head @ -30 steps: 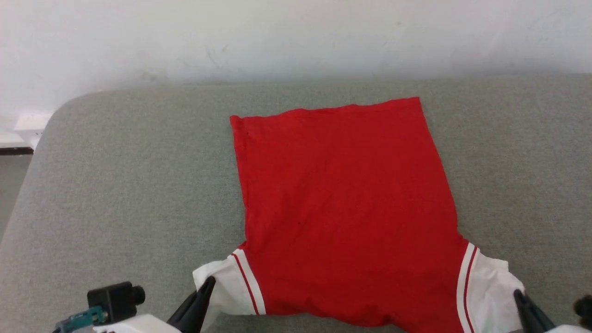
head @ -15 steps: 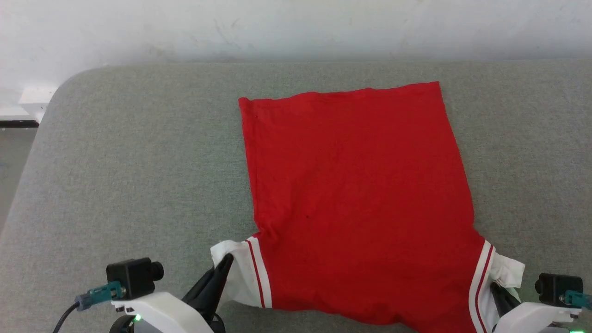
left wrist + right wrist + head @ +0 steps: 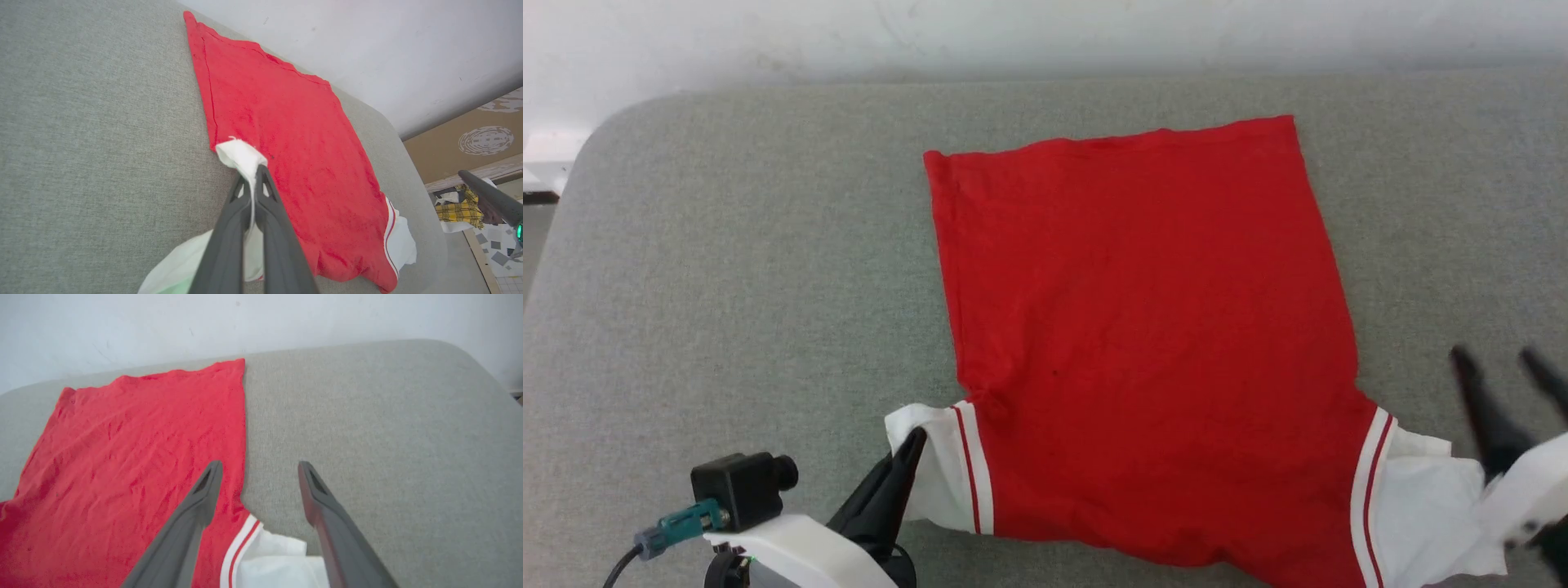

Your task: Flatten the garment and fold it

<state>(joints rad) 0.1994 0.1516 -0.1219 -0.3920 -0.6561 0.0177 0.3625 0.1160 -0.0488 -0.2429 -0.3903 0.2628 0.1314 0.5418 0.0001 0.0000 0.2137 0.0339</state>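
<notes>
The garment (image 3: 1143, 343) lies spread on the grey cushion (image 3: 727, 286), hem toward the cushion's far edge. The left gripper (image 3: 917, 437) is clamped on the left sleeve (image 3: 935, 486), presumably to tension that side. The right gripper (image 3: 1494, 355) hovers above the right sleeve (image 3: 1421, 506), jaws apart and empty.

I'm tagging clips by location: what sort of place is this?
Probably an indoor workroom: a grey fabric-covered table against a plain white wall, a red garment spread on it, yellow checked cloth heaped beyond.

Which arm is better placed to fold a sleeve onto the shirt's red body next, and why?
Left, likely. The left fingers are shut on the left sleeve, ready to carry it over. The right fingers are open and hold nothing, off the right sleeve.
</notes>
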